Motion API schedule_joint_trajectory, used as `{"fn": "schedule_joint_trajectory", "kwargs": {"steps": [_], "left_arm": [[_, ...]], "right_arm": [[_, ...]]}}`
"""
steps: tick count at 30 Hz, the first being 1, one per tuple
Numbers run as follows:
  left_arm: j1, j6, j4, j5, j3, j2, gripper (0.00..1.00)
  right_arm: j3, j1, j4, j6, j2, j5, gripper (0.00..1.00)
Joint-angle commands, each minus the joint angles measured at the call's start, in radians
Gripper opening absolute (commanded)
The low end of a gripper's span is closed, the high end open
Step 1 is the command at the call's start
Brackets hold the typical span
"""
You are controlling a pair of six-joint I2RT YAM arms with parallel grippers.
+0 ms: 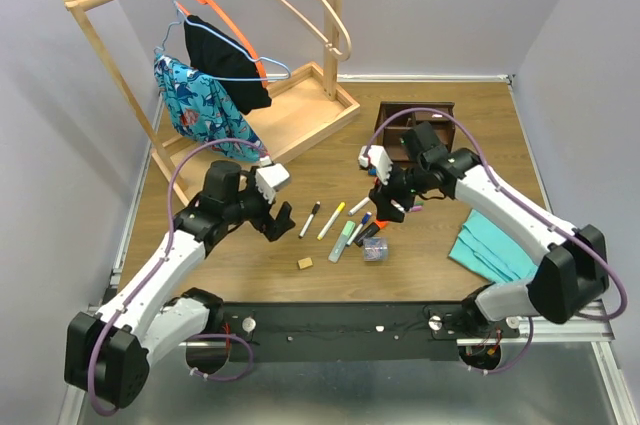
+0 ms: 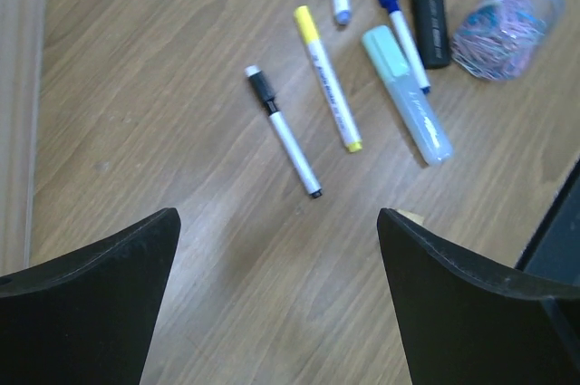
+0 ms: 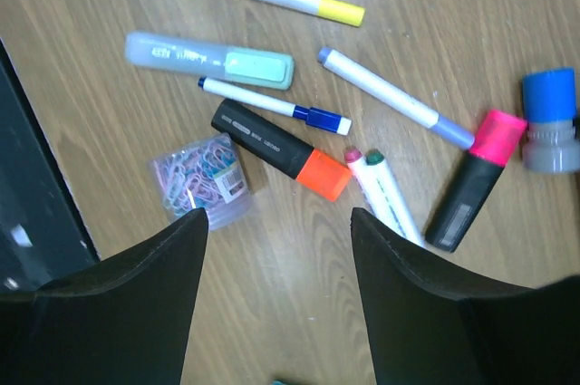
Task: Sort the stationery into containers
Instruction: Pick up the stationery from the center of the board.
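The stationery lies in a loose cluster on the wooden table: a black-capped marker [image 1: 310, 219], a yellow marker [image 1: 331, 220], a pale green highlighter [image 1: 342, 241], a tan eraser [image 1: 305, 263] and a box of purple clips [image 1: 375, 249]. My left gripper [image 1: 278, 222] is open and empty, just left of the black-capped marker [image 2: 284, 131]. My right gripper [image 1: 388, 207] is open and empty above the cluster, over bare wood beside the orange highlighter [image 3: 281, 149], the clips [image 3: 201, 180] and the pink highlighter [image 3: 477, 178]. The dark brown organizer [image 1: 410, 125] stands behind the right gripper.
A pale wooden rack tray [image 1: 300, 115] with hangers and clothes fills the back left. A folded teal cloth [image 1: 495, 245] lies at the right front. A blue-topped grey round item [image 3: 551, 131] sits right of the pink highlighter.
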Motion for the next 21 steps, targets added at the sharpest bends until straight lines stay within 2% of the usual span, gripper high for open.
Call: {"fn": "schedule_joint_trajectory", "kwargs": {"steps": [1, 3, 4, 6, 7, 10, 11, 14, 19, 21], "left_arm": [[-0.103, 0.135, -0.094, 0.054, 0.091, 0.047, 0.99], [-0.166, 0.166, -0.111, 0.031, 0.145, 0.092, 0.99], [-0.195, 0.175, -0.128, 0.020, 0.172, 0.112, 0.99], [-0.285, 0.198, -0.156, -0.005, 0.270, 0.187, 0.99], [-0.319, 0.236, -0.208, -0.034, 0.310, 0.216, 0.99], [-0.408, 0.260, -0.370, -0.037, 0.497, 0.380, 0.99], [-0.421, 0.263, -0.394, -0.034, 0.569, 0.444, 0.98], [-0.494, 0.280, -0.405, -0.087, 0.645, 0.510, 0.99], [-0.612, 0.306, -0.424, -0.146, 0.734, 0.615, 0.99], [-0.648, 0.318, -0.424, -0.172, 0.754, 0.664, 0.99]], "right_arm": [[-0.055, -0.042, 0.131, 0.363, -0.103, 0.037, 0.72], [-0.067, -0.059, 0.192, 0.467, -0.164, 0.086, 0.72], [-0.058, -0.084, 0.201, 0.549, -0.180, 0.163, 0.72], [0.011, -0.150, 0.197, 0.619, -0.192, 0.208, 0.73], [0.037, -0.250, 0.192, 0.713, -0.188, 0.216, 0.73], [0.116, -0.434, 0.195, 0.827, -0.183, 0.253, 0.73], [0.127, -0.463, 0.198, 0.840, -0.184, 0.270, 0.74], [0.143, -0.520, 0.202, 0.841, -0.200, 0.305, 0.76], [0.068, -0.535, 0.169, 0.834, -0.259, 0.379, 0.84], [0.040, -0.559, 0.149, 0.870, -0.273, 0.359, 0.85]]}}
